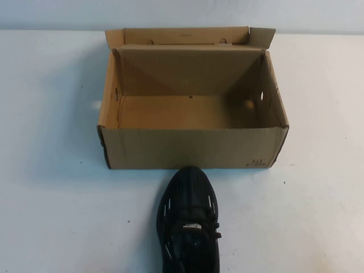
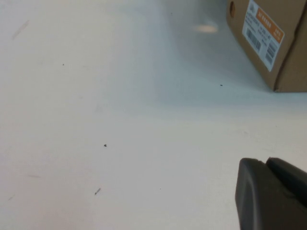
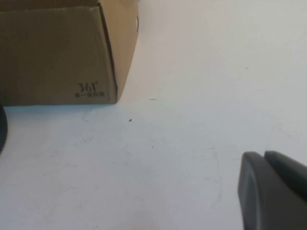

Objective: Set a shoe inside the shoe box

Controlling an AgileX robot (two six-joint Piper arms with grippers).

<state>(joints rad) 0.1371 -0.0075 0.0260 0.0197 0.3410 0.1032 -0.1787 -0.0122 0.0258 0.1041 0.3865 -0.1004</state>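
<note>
The black shoe [image 1: 189, 219] lies on the white table at the front middle, its toe almost touching the near wall of the brown cardboard shoe box [image 1: 193, 148]. The box stands open and empty with flaps upright. Neither arm shows in the high view. In the left wrist view the left gripper [image 2: 266, 163] hangs over bare table, fingers pressed together, with a labelled box corner [image 2: 268, 43] beyond it. In the right wrist view the right gripper [image 3: 264, 155] is shut and empty, with the box corner bearing a printed mark [image 3: 72, 57] and a sliver of the shoe [image 3: 2, 127] beyond.
The white table [image 1: 57, 216] stretches to both sides of the box and shoe. A few small dark specks lie on it. The table's far edge runs behind the box.
</note>
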